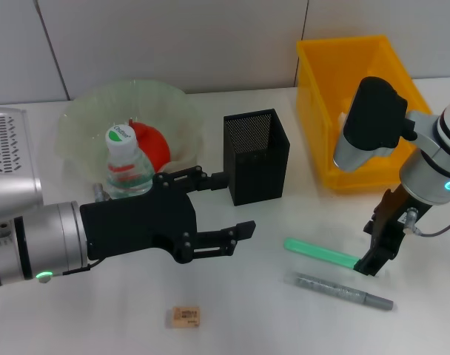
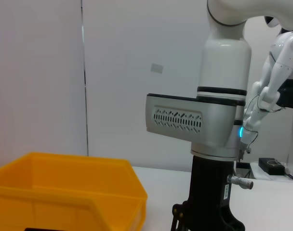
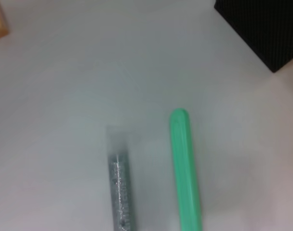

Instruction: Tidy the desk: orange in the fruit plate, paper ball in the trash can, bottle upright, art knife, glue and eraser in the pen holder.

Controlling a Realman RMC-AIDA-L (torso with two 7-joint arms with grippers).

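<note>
My right gripper (image 1: pixel 374 259) sits down at the green knife's (image 1: pixel 321 254) end near the desk's right edge; I cannot tell its finger state. Risk: an end grip lets the knife pivot or knocks the glue (image 1: pixel 342 291) lying just beside. The holder (image 1: pixel 256 156) stands mid-desk with open room between. My left gripper (image 1: pixel 210 211), spread open, hovers beside the upright bottle (image 1: pixel 126 168). Eraser (image 1: pixel 186 316) near the front edge.

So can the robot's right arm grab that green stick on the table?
Probably yes. The right gripper hangs right at one end of the green stick, which lies flat on the white table. Only the grey pen lies alongside, apart from it, and nothing covers the stick.
</note>
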